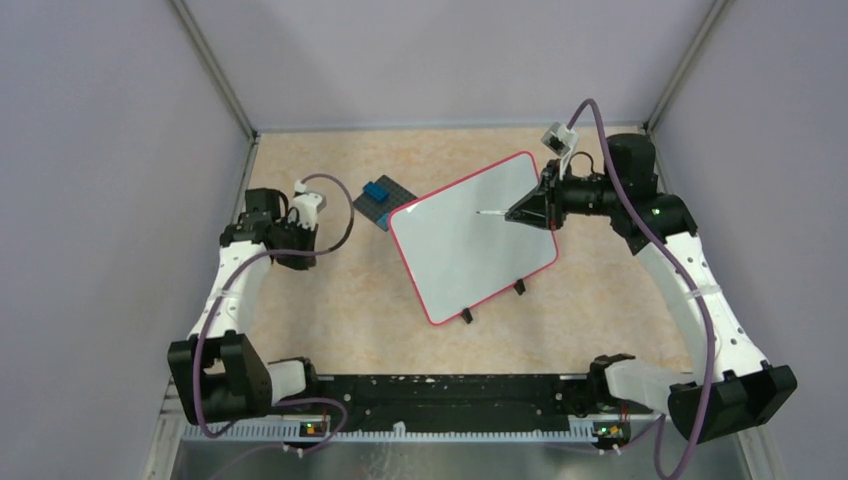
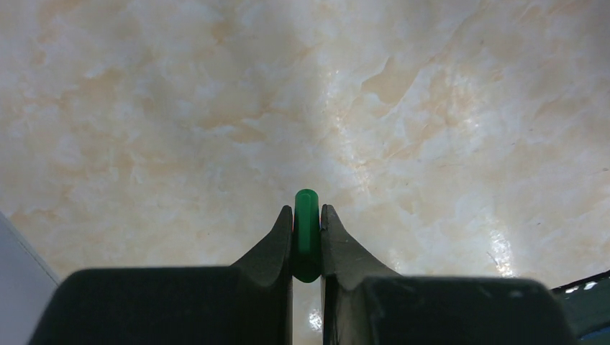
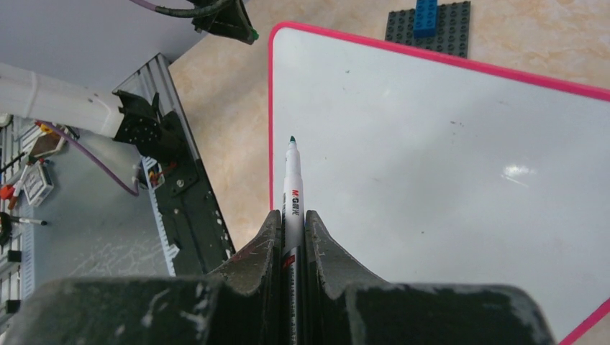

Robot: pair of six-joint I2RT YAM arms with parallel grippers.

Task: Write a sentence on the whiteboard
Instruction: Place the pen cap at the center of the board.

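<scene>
The whiteboard (image 1: pixel 460 250), white with a red-pink rim and small black feet, lies tilted in the middle of the table and also shows in the right wrist view (image 3: pixel 446 172). Its surface is blank apart from tiny specks. My right gripper (image 1: pixel 518 212) is shut on a white marker (image 3: pixel 292 190) with a dark green tip. The marker (image 1: pixel 490 212) points left over the board's upper middle; I cannot tell whether it touches. My left gripper (image 1: pixel 297 252) sits left of the board over bare table, shut on a green marker cap (image 2: pixel 306 230).
A small dark-grey plate with blue blocks (image 1: pixel 383 203) lies just off the board's upper-left corner, also seen in the right wrist view (image 3: pixel 430 27). A black rail (image 1: pixel 440 395) runs along the near edge. Grey walls close in the left, right and back.
</scene>
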